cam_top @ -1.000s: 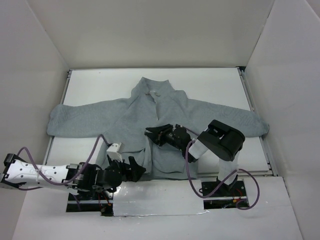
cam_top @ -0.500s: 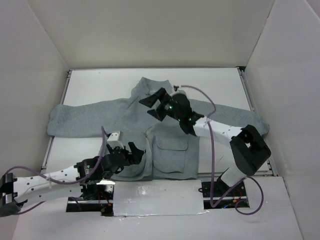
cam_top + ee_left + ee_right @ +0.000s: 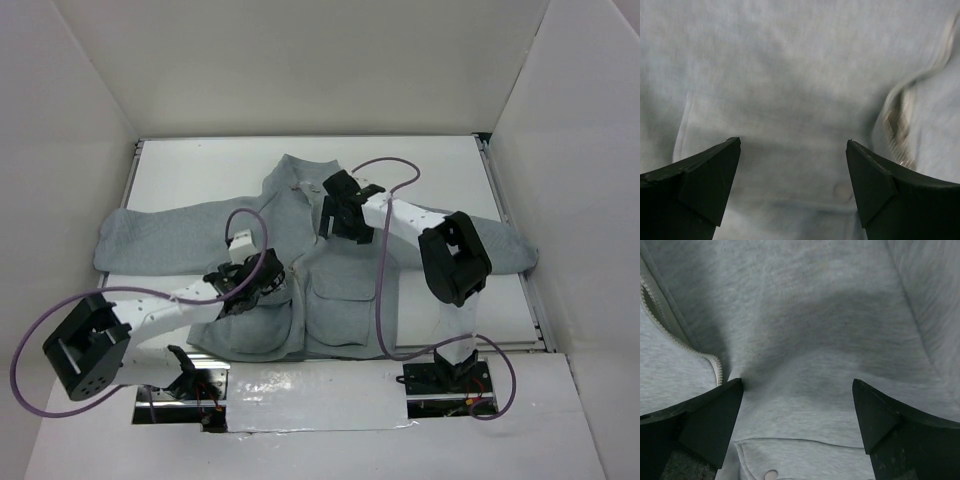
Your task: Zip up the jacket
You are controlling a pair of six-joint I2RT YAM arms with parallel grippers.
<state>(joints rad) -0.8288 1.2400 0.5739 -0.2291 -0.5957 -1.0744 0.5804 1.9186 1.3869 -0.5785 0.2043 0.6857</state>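
The light-grey fleece jacket (image 3: 330, 260) lies flat on the table, collar at the back, sleeves spread. Its pale zipper (image 3: 297, 262) runs down the centre and gapes open at the chest. My left gripper (image 3: 258, 283) is open and empty, low over the left front panel just left of the zipper. The left wrist view shows the zipper tape (image 3: 900, 115) at the right and a pocket snap (image 3: 842, 190) between the fingers. My right gripper (image 3: 335, 222) is open and empty over the right chest. The right wrist view shows zipper teeth (image 3: 677, 342) at the left and a flap pocket (image 3: 805, 460) below.
White walls (image 3: 80, 120) enclose the table on three sides. Purple cables (image 3: 385, 250) loop over the jacket's right side and another one (image 3: 40, 330) hangs at the left front. The arm bases (image 3: 440, 380) stand at the near edge.
My left arm reached forward from the jacket's hem onto the left front panel near the zipper. My right gripper swung from mid-zipper up to the chest below the collar.
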